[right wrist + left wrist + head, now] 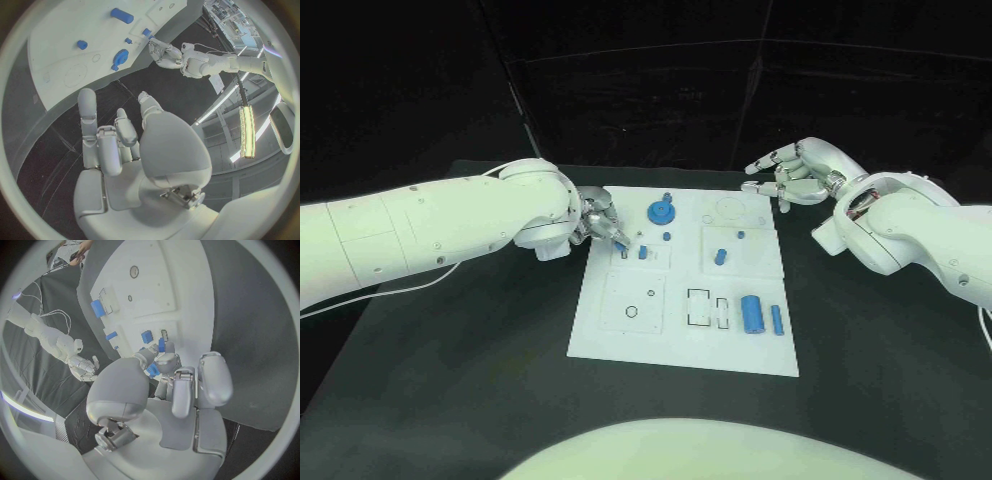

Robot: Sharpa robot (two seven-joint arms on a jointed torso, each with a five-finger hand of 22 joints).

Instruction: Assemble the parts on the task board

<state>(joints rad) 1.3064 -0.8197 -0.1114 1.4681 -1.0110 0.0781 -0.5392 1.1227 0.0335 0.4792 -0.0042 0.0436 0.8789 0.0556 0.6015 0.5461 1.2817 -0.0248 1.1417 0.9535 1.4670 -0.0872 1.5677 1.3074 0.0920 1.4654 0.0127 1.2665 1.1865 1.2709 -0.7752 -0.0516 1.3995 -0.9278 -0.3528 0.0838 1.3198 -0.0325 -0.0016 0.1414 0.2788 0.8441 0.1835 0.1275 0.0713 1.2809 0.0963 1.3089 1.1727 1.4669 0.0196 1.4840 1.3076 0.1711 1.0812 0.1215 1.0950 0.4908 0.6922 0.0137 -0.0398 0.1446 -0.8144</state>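
The white task board lies mid-table. My left hand reaches over its far left corner, and thumb and finger pinch a small blue part above the board's surface. Another small blue part stands just beside it. A blue gear-shaped part and a little blue part sit near the far edge. A blue cylinder and a thin blue bar lie at the near right. My right hand hovers beyond the far right corner, fingers apart and holding nothing.
One more blue part stands right of centre on the board. Outlined recesses mark the near half. Black table surrounds the board on all sides.
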